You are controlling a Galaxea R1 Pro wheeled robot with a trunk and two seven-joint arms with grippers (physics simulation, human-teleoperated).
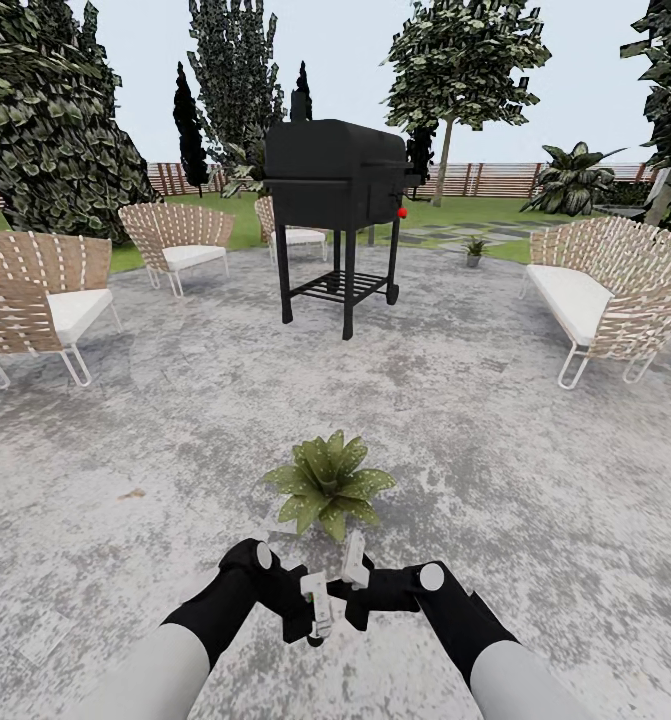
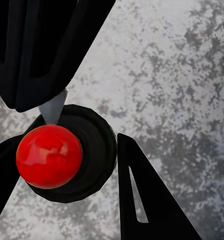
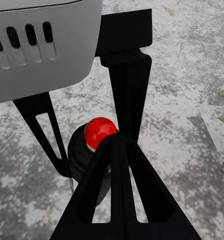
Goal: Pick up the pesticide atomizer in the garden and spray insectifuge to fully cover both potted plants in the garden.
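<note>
Lowest in the head view, two light grey arms meet at the middle, the left gripper [image 1: 317, 605] and the right gripper [image 1: 355, 568] just beside each other above the patio [image 1: 535, 470], a round spread of mottled grey stone. Between them is the pesticide atomizer [image 2: 94, 150], seen from above in the left wrist view as a dark round body topped by a red ball. In the right wrist view it [image 3: 82, 157] stands between black fingers from both grippers. Neither view shows whether either pair of fingers presses on it or merely flanks it, so the grip cannot be told. Just ahead of the grippers a potted plant [image 1: 328, 482] sits on the stone — a low rosette of broad, pointed, speckled green leaves, its pot hidden under them. Farther on, at the middle of the patio, stands a black grill [image 1: 335, 180] on four legs. Wicker chairs with white cushions ring the stone: one at the left [image 1: 35, 300], two farther back [image 1: 180, 235], and a wider one at the right [image 1: 600, 290]. A small spiky plant in a grey pot [image 1: 474, 248] sits at the far edge. Beyond lie green lawn [image 1: 445, 212], a brown slatted fence [image 1: 495, 178] and dark trees [image 1: 60, 150] under a pale sky.
</note>
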